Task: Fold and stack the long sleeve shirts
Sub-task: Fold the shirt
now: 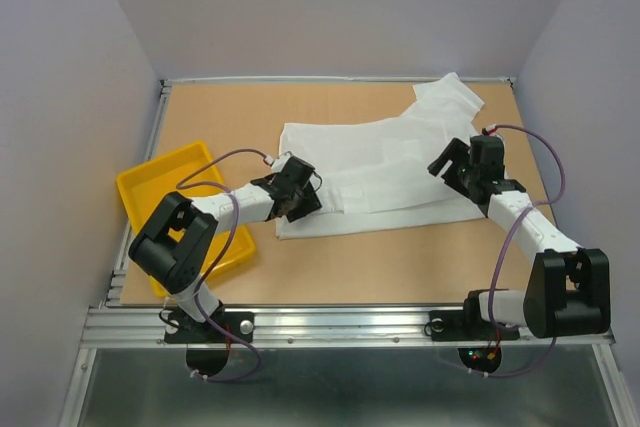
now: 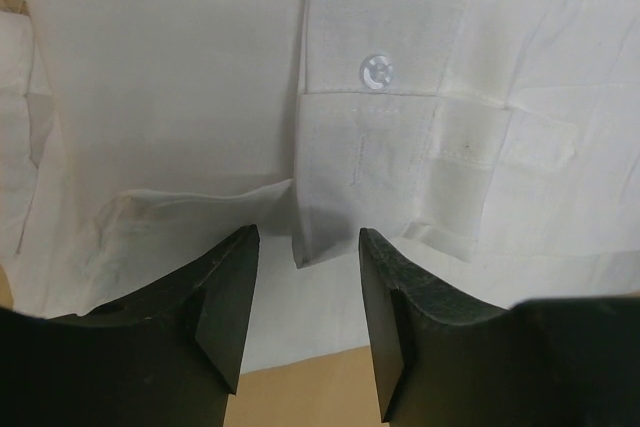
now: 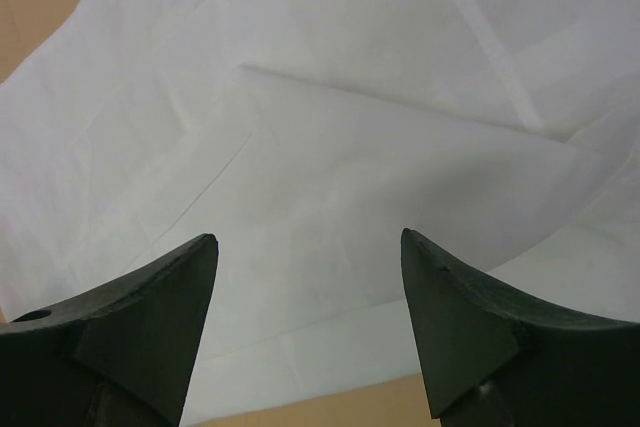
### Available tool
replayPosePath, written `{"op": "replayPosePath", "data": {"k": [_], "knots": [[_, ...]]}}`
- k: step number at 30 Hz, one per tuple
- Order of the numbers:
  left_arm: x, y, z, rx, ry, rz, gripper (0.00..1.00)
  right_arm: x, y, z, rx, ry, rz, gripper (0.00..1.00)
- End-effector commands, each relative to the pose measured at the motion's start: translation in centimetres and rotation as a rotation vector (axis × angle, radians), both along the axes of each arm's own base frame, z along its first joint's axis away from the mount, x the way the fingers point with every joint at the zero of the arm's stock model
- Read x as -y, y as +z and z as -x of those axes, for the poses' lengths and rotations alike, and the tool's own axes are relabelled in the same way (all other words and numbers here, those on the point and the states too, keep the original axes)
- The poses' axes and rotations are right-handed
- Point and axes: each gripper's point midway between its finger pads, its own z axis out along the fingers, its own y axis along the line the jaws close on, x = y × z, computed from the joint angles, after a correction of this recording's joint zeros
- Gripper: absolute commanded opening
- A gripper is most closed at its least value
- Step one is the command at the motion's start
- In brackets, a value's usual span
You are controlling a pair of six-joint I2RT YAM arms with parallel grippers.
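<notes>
**Station status: shirt flat, both grippers open above it**

The long sleeve shirt [image 1: 385,162] lies spread on the table [image 1: 400,262], from the middle toward the far right corner. One part of it is bunched at the far right.

The left gripper [image 1: 303,203] is positioned at the near left edge of the shirt. Its fingers [image 2: 225,297] are spread, with nothing pinched between them. In the left wrist view, a sleeve cuff [image 2: 360,177] with a clear button [image 2: 377,72] lies just beyond the fingertips. A strip of bare table shows below them.

The right gripper [image 1: 445,165] is positioned over the right part of the shirt. Its fingers [image 3: 170,297] are spread wide above the white fabric and grip nothing.

A yellow tray [image 1: 150,182] sits at the left edge of the table, apart from the shirt.
</notes>
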Motion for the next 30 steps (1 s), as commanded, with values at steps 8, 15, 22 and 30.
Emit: {"op": "replayPosePath", "data": {"k": [8,15,22,30], "knots": [[1.3,1.1,-1.1,0.045,-0.021,0.007,0.28,1.4,-0.6,0.5,0.009,-0.045,0.007,0.79],[-0.6,2.7,-1.7,0.103,0.008,-0.072,0.13,3.1,-3.1,1.1,-0.037,-0.145,-0.068,0.77],[-1.3,1.8,-1.1,0.08,0.023,-0.095,0.14,5.2,-6.2,1.9,-0.064,-0.266,-0.155,0.76],[-2.7,2.7,-0.5,0.104,0.071,-0.101,0.15,6.6,-5.4,2.7,-0.017,-0.314,-0.215,0.73]]}}
